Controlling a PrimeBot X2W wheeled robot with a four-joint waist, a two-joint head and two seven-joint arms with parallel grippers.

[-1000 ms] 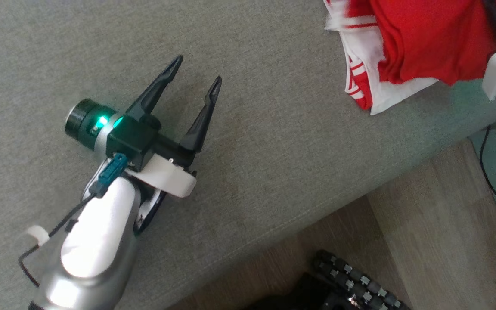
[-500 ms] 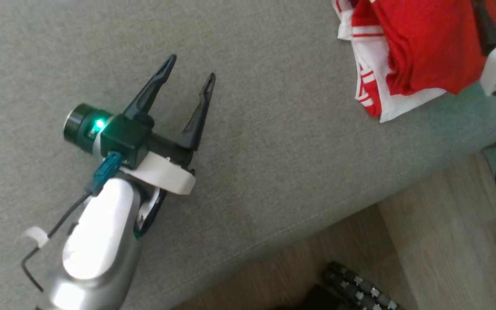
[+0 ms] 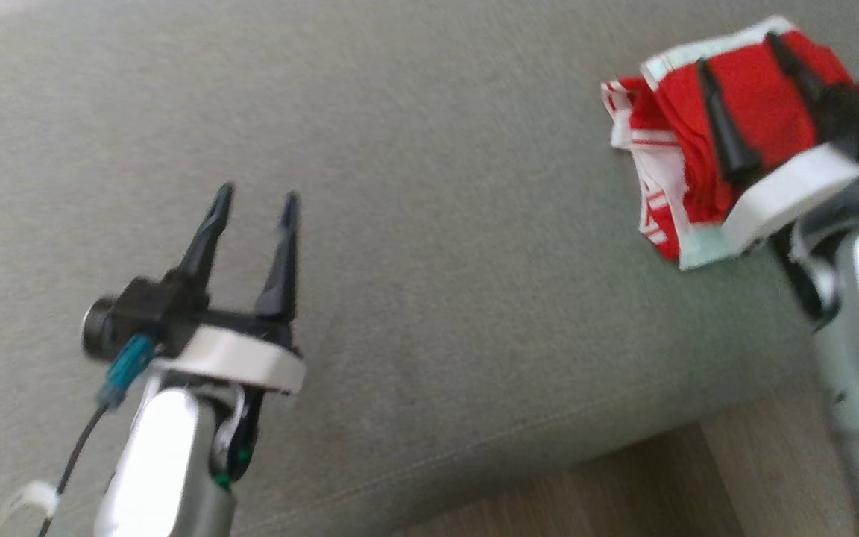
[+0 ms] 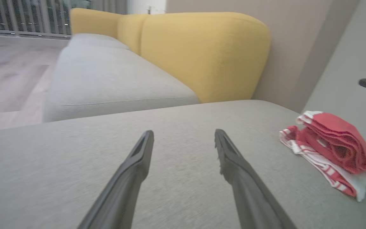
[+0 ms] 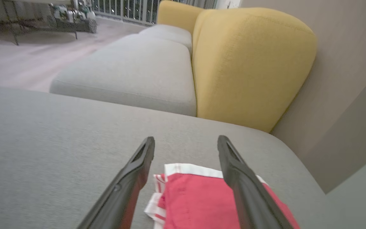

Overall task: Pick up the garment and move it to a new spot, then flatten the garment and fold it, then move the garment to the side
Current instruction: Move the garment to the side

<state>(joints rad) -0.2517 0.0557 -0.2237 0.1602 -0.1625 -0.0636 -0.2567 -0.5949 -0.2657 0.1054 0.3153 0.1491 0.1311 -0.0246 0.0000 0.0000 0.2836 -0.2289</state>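
Observation:
The garment [image 3: 761, 104], red with white striped trim, lies folded in a small stack on the grey seat cushion [image 3: 429, 224] at the far right. My right gripper [image 3: 737, 52] hovers just over it, open, both fingers above the red top layer and nothing pinched. From its own wrist, the right gripper [image 5: 186, 139] has the garment [image 5: 195, 197] below its spread fingers. My left gripper [image 3: 256, 195] is open and empty above bare cushion at the lower left. The left wrist view shows the left gripper [image 4: 184, 133] with the garment [image 4: 332, 149] off to its right.
A yellow backrest [image 4: 202, 54] rises behind the cushion, with another grey seat [image 5: 132, 70] beside it. A wall [image 5: 345, 95] stands close behind the garment. The cushion's front edge drops to wooden floor [image 3: 743, 477] at the lower right.
My right gripper has opened and let go of the garment, which now rests on the cushion. The head view has shifted and shows more of the right arm. My left gripper stays open.

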